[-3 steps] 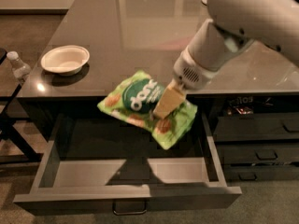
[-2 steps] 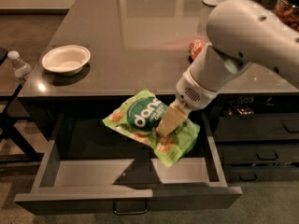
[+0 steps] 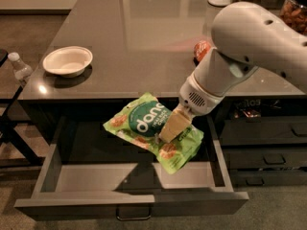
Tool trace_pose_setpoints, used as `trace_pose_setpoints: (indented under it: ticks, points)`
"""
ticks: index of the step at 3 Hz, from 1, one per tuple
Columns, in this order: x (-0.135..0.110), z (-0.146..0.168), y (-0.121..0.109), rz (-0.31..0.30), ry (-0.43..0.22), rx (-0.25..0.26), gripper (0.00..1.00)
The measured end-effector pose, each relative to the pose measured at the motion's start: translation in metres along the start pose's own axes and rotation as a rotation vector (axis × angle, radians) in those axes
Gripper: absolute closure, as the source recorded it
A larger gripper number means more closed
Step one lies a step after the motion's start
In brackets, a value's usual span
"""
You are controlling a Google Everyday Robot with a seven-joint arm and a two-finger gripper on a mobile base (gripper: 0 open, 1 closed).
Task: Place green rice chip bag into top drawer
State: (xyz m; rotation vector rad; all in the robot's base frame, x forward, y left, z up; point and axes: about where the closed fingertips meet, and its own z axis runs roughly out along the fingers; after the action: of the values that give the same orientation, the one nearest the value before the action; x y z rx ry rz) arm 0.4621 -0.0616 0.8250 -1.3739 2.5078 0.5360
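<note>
- Robot's gripper (image 3: pixel 168 131) hangs over the open top drawer (image 3: pixel 129 204), fingers pinched shut on the green rice chip bag (image 3: pixel 141 123).
- Bag is held tilted above the drawer's grey inside, its shadow on the floor beneath.
- On the counter (image 3: pixel 144 37) sit a white bowl (image 3: pixel 68 60) and a red can (image 3: pixel 201 50).

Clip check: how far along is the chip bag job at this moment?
Done: the top drawer stands pulled open, and the green rice chip bag has been picked up. In hand: the gripper clamps the bag in the air, over the drawer's centre-right. Left: lower the bag, release it inside the drawer, and draw the arm clear.
</note>
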Motion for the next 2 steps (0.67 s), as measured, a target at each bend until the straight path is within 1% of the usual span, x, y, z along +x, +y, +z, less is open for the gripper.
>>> trace_pose_setpoints:
  ticks: [1,2]
  points:
    - [0.016,0.027,0.019,0.016,-0.007,-0.064,1.00]
    - [0.050,0.066,0.040,0.063,0.037,-0.142,1.00]
